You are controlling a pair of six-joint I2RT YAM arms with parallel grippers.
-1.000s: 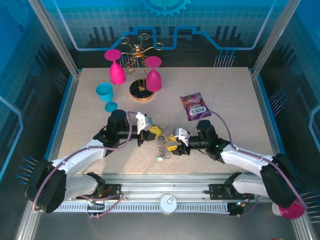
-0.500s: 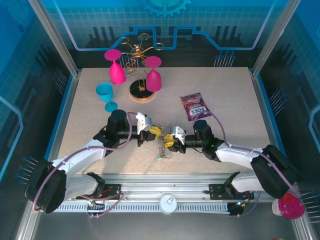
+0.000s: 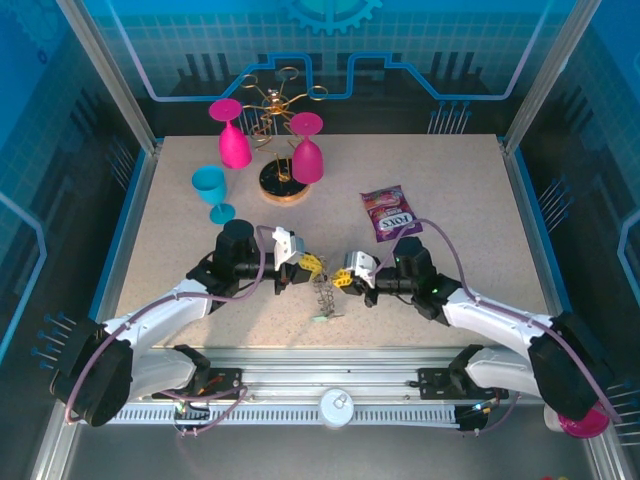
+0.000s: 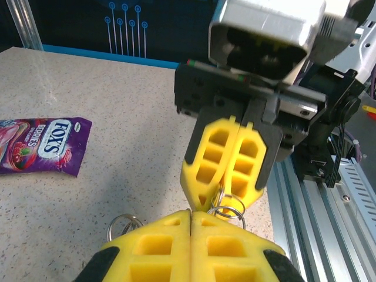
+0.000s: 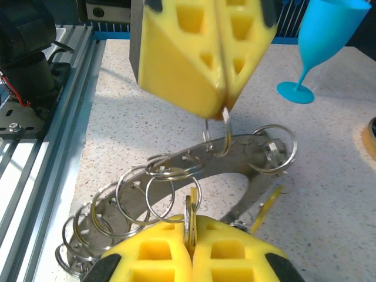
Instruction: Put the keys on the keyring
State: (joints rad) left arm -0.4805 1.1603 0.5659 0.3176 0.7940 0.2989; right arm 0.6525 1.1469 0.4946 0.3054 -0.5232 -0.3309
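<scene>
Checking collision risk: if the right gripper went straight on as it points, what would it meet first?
Likely the keyring, whose loop it pinches; just beyond that, the left gripper, though depth is unclear.

keyring (image 5: 232, 160) partly hidden, blue goblet (image 5: 326, 41) cropped

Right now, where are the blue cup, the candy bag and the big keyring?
blue cup (image 3: 209, 183): top view, on its bowl.
candy bag (image 3: 390, 213): top view, its middle.
keyring (image 5: 238, 160): right wrist view, flat grey band.

table (image 3: 450, 180): speckled beige | on it: upright blue goblet (image 3: 212, 190), gold rack (image 3: 280, 182), flat purple candy packet (image 3: 391, 213)
</scene>
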